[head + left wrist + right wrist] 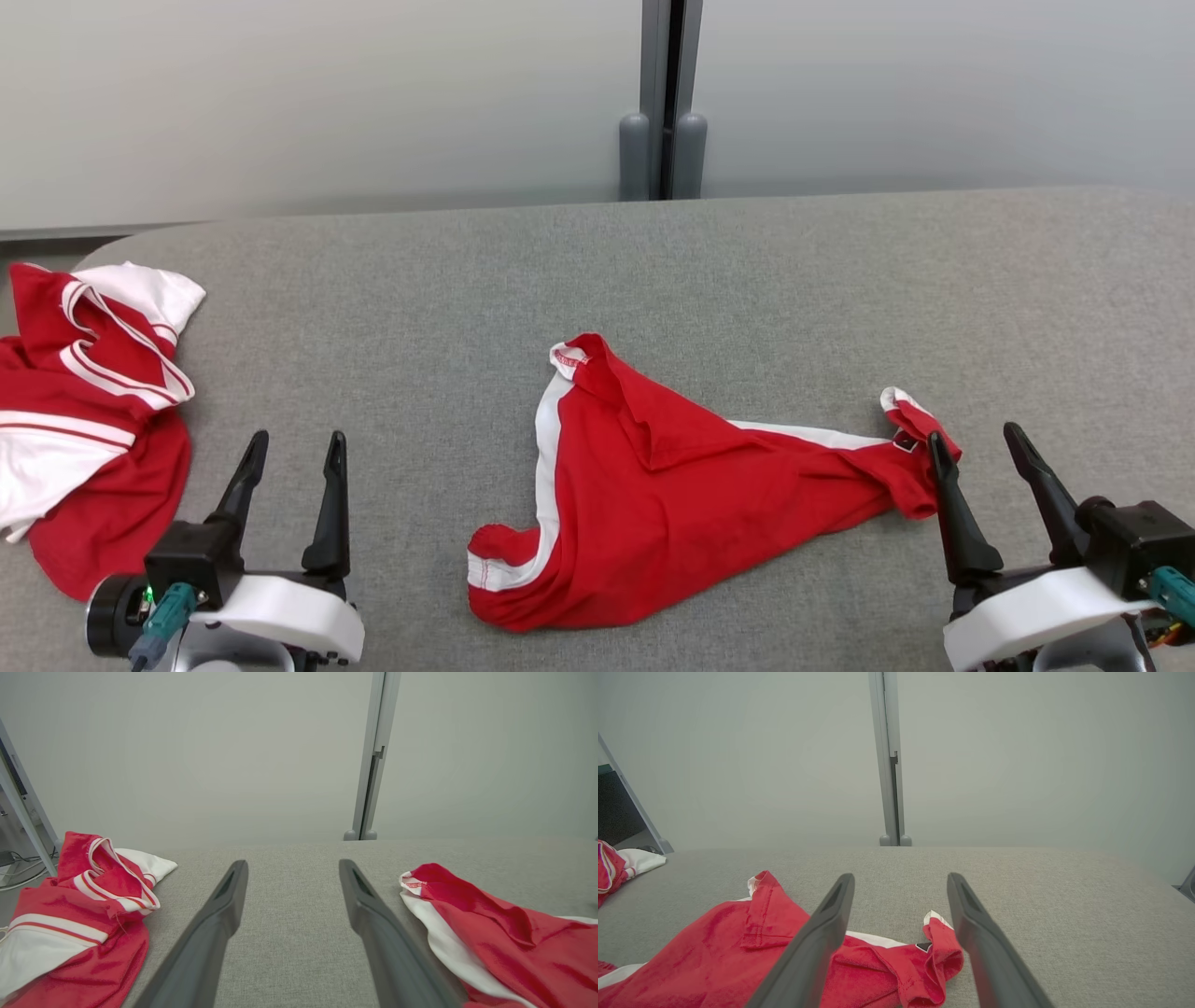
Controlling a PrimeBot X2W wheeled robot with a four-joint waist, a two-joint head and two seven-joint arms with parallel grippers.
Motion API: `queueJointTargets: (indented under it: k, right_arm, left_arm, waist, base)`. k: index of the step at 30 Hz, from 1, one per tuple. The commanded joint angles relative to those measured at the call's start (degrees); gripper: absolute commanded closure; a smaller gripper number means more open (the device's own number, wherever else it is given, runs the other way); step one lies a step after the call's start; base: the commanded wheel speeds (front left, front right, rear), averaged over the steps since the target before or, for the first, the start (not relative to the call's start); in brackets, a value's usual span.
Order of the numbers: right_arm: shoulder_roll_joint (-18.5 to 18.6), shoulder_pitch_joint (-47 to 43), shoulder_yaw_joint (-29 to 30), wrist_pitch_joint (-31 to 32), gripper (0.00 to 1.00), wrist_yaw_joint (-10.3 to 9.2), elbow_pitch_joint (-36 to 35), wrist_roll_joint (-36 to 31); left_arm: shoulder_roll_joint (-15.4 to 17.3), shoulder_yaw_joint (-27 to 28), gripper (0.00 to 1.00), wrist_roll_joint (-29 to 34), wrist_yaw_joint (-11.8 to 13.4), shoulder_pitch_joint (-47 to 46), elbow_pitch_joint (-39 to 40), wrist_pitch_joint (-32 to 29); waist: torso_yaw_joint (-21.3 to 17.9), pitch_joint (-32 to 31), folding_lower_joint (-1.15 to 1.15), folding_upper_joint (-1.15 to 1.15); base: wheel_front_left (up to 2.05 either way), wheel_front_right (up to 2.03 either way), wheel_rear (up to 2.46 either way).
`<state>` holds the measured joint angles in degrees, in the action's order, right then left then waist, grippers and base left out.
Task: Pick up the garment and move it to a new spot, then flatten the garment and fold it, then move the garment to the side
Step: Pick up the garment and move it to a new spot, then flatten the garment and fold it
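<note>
Crumpled red white-trimmed garment point(672, 495) mid-frame on grey fabric tabletop point(653, 271), left pincer point(299, 439), right pincer point(973, 437), both spread wide and empty

Head above, wrists low along shared table point(709, 271)

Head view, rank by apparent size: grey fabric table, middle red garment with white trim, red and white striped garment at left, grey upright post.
1. grey fabric table
2. middle red garment with white trim
3. red and white striped garment, cut off by the frame edge
4. grey upright post, farther away
</note>
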<state>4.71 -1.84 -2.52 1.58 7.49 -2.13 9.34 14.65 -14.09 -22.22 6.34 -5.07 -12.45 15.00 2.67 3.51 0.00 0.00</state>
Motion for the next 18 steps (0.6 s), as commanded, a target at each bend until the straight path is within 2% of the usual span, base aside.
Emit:
queueJointTargets:
  k: [1, 18]
  right_arm:
    - [0.2, -0.87, 0.15, 0.35, 0.0, 0.0, -0.28, -0.26]
    - [-0.16, -2.58, 0.34, 1.69, 0.0, 0.0, -1.8, -0.64]
  left_arm:
    - [0.43, -0.03, 0.0, -0.28, -0.05, 0.84, -0.12, 0.23]
    - [1.1, -1.01, 0.0, -0.44, 0.72, 1.86, 0.28, -0.68]
  waist:
    - [-0.11, -1.04, 0.0, 0.0]
    - [-0.56, -1.67, 0.0, 0.0]
  base:
    - [0.0, 0.0, 0.0]
    - [0.0, 0.0, 0.0]
